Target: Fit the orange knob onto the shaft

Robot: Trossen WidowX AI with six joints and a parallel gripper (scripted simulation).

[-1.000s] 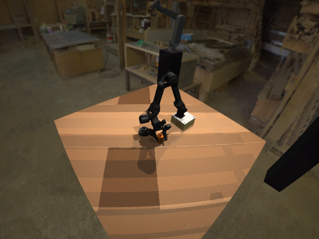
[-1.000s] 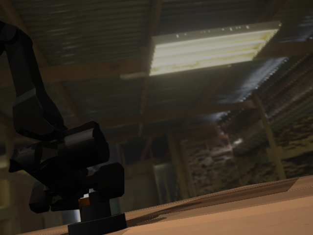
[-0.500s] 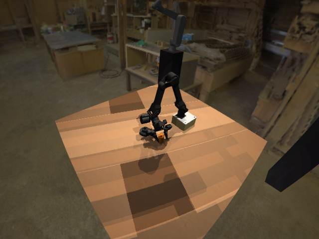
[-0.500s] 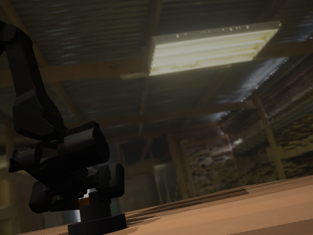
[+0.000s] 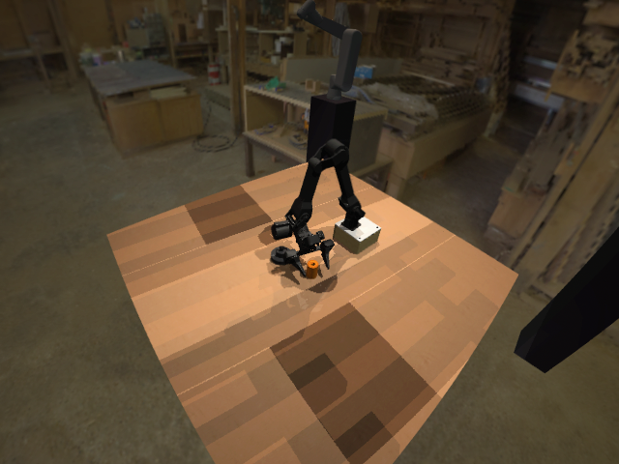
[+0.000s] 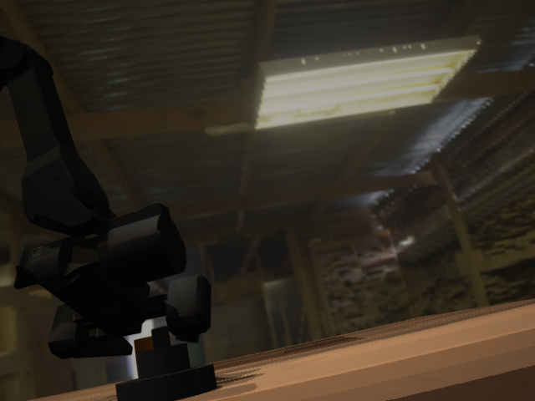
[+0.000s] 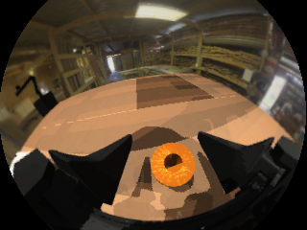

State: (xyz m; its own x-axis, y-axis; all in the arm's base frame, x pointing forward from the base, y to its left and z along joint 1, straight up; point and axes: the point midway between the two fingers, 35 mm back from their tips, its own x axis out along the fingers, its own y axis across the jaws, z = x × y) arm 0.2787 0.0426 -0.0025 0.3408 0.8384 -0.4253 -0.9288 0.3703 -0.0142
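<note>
The orange knob [image 5: 312, 270] [image 6: 143, 344] [image 7: 173, 178] stands upright on the table, hole end up. In the wrist view the hole looks D-shaped, its flat edge slanting along its lower right side. My gripper [image 5: 315, 271] [image 7: 167, 137] is open wide, with its fingers on either side of the knob and gaps between them and it. The dark round pedestal [image 5: 280, 256] [image 6: 166, 383] stands beside the gripper, left of the knob in the top view. Its dark shaft [image 6: 160, 337] points up and bears nothing. The shaft's flat side cannot be made out. The pedestal is not visible in the wrist view.
The arm's base stands on a white box [image 5: 348, 242] behind and right of the knob in the top view. The pedestal is close beside one finger. The wooden table [image 5: 210, 300] has darker brown patches and shadows.
</note>
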